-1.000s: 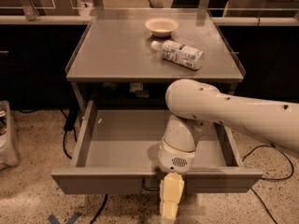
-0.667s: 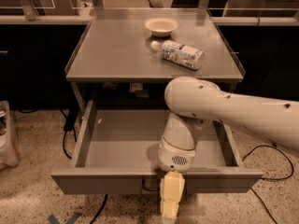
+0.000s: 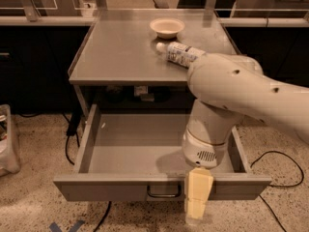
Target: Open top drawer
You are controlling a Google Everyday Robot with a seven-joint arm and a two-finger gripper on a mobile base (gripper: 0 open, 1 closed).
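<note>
Your gripper [image 3: 196, 210] hangs at 6 o'clock in the view, below the round white wrist of the arm [image 3: 241, 93], which comes in from 3 o'clock. It sits in front of the top drawer [image 3: 108, 188], just to the 3 o'clock side of the small dark wire handle [image 3: 163, 194]. Whether it touches the drawer front is unclear from here. You cannot tell whether the gripper is apart or together, because it reads as 1 cream block from this angle.

The top drawer stands pulled well out from under the table [image 3: 120, 52], and you can look down into its plain grey tray. The arm covers the tray's corner toward 2 o'clock.

On the tabletop, at 12 o'clock from the drawer, you have 1 shallow pale bowl [image 3: 167, 27]. A white bottle [image 3: 180, 53] lies on its side just beside the bowl, toward 5 o'clock of it. Its lower end is hidden behind the arm.

A dark cable [image 3: 286, 154] loops on the speckled floor at 4 o'clock. A clear bin [image 3: 8, 139] stands at 9 o'clock.
</note>
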